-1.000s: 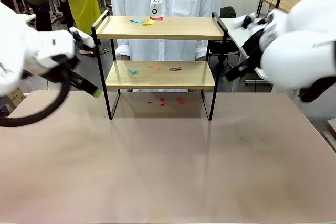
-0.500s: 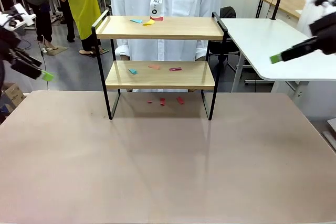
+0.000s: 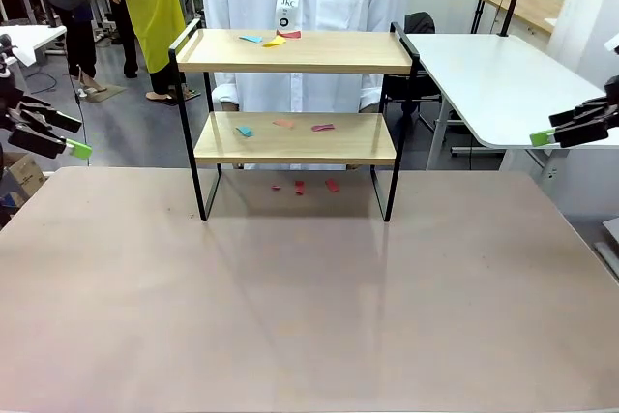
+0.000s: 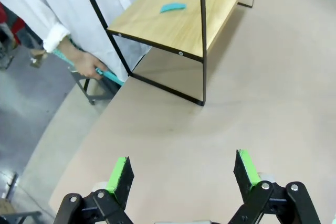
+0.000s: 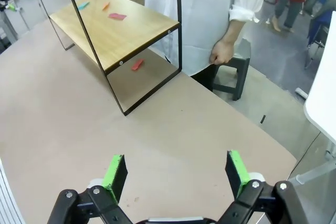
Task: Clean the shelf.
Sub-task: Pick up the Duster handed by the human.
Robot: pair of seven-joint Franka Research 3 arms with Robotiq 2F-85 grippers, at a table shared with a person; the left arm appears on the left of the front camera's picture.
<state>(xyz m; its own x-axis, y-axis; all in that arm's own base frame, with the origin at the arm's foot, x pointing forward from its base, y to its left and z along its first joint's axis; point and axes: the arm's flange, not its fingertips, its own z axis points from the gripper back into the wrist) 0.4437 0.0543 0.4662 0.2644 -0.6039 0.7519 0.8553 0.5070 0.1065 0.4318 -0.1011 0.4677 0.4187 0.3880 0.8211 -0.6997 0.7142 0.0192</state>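
standing far and central on the table [image 3: 309, 316], the shelf [image 3: 295, 51] holds coloured scraps [image 3: 322, 128] on both boards; left gripper [image 3: 73, 136] and right gripper [image 3: 547, 130] hover off either side, jaws spread, holding nothing.

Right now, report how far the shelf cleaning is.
Nothing looks done: coloured scraps lie on both boards of the shelf and on the table beneath. Nothing in hand: left gripper and right gripper hang open, empty. All clearing is left.

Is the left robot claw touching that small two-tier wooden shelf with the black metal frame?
Apart. The front view shows the left gripper far to the side, a clear gap before the shelf.
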